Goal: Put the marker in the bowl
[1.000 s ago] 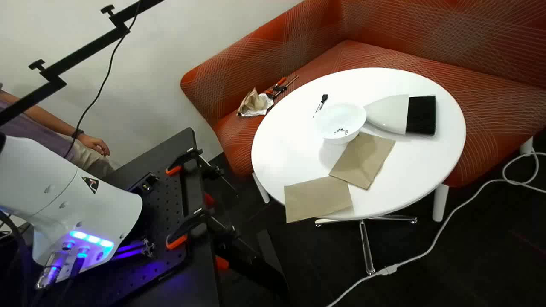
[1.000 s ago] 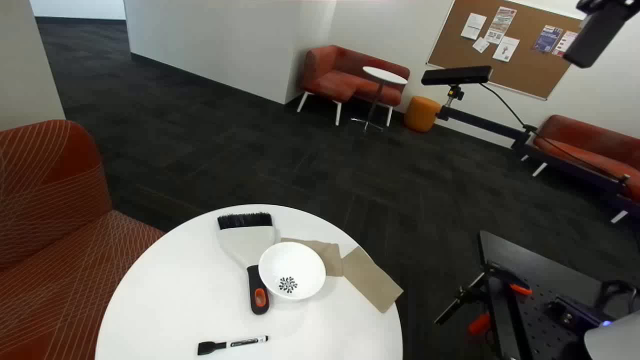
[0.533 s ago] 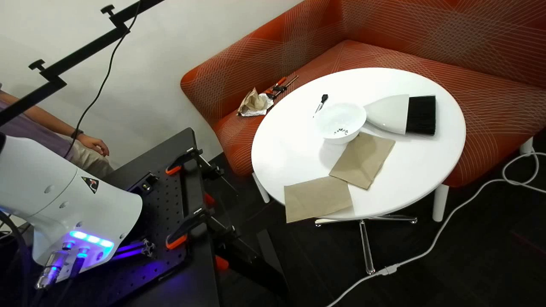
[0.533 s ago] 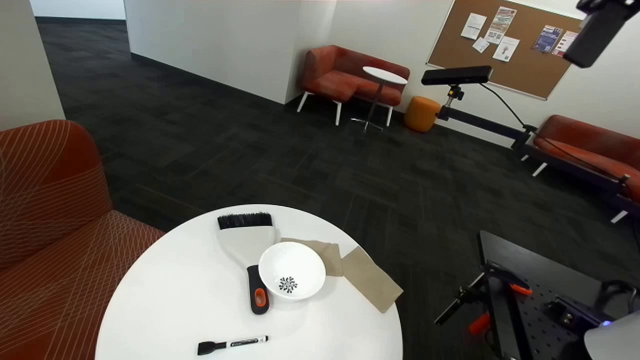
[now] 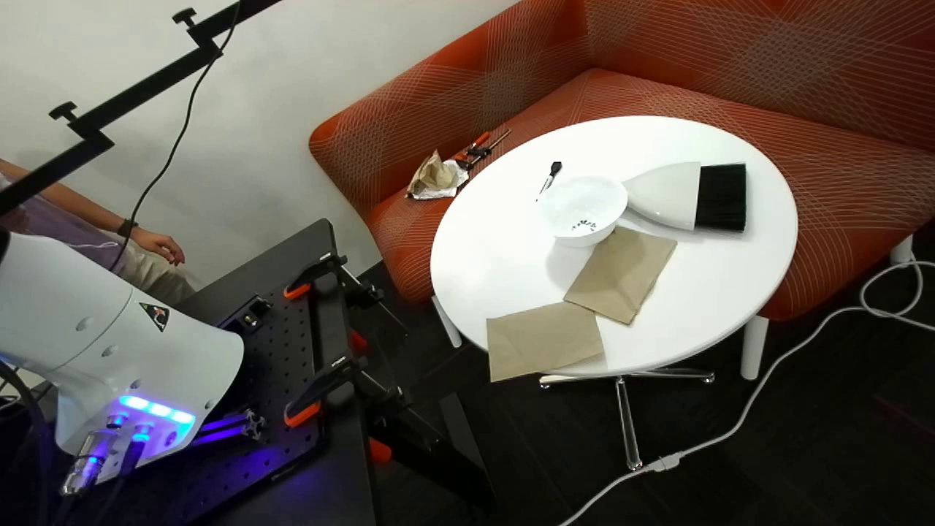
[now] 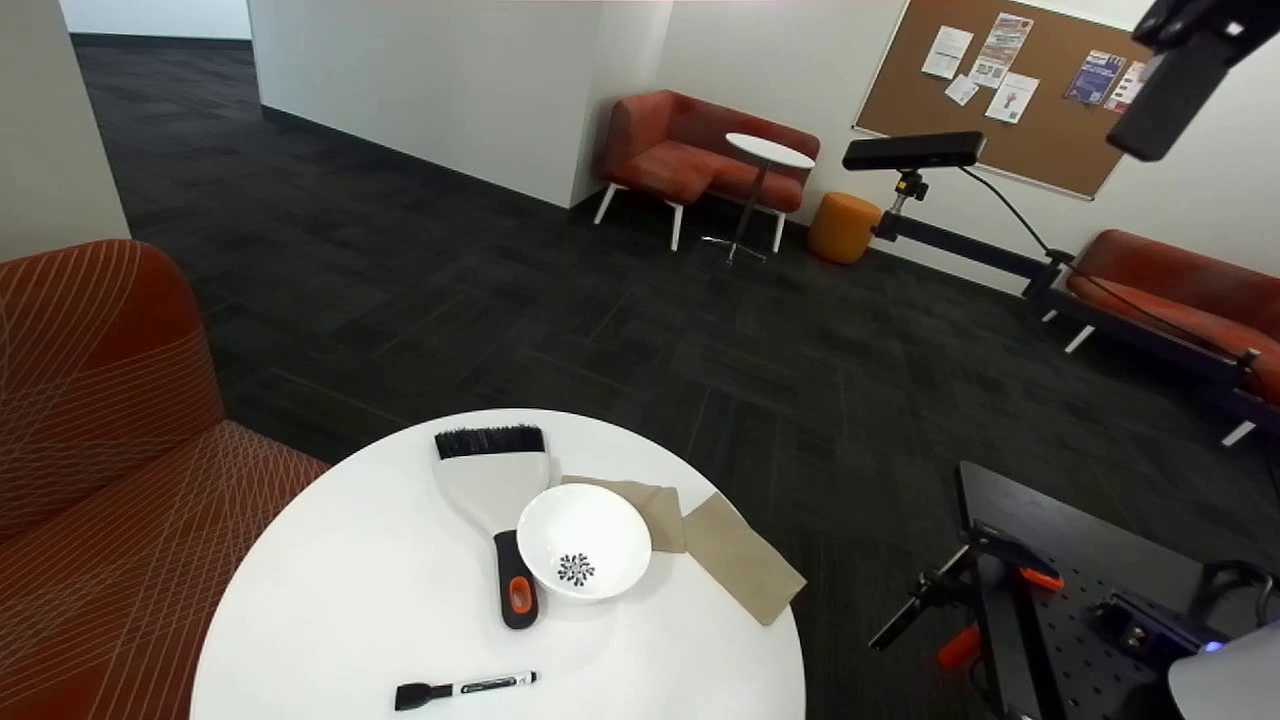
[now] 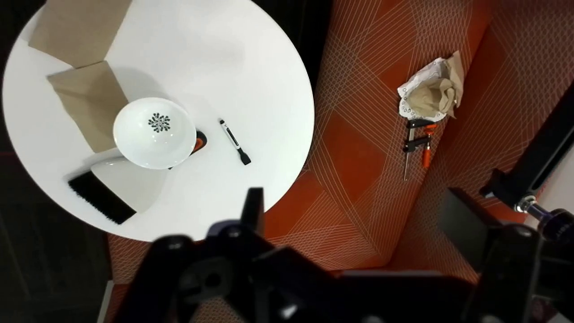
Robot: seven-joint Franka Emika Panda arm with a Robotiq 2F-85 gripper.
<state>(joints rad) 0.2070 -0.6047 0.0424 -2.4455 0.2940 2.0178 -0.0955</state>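
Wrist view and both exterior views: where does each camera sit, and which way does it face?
Wrist view: on the wrist, facing down at table and sofa; open fingers show.
An exterior view: high by the robot's base, which shows, facing table and sofa.
An exterior view: high, the marker nearest, facing across the table; base's edge and probably one of the fingers show.
Both exterior views share base, table, bowl and marker.

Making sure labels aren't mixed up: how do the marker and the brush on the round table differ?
The marker is short and thin; the brush is longer and far broader. The marker has a small flared black end; the brush has wide black bristles. The marker lies apart from the bowl, while the bowl partly hides the brush. Both lie on the round table.
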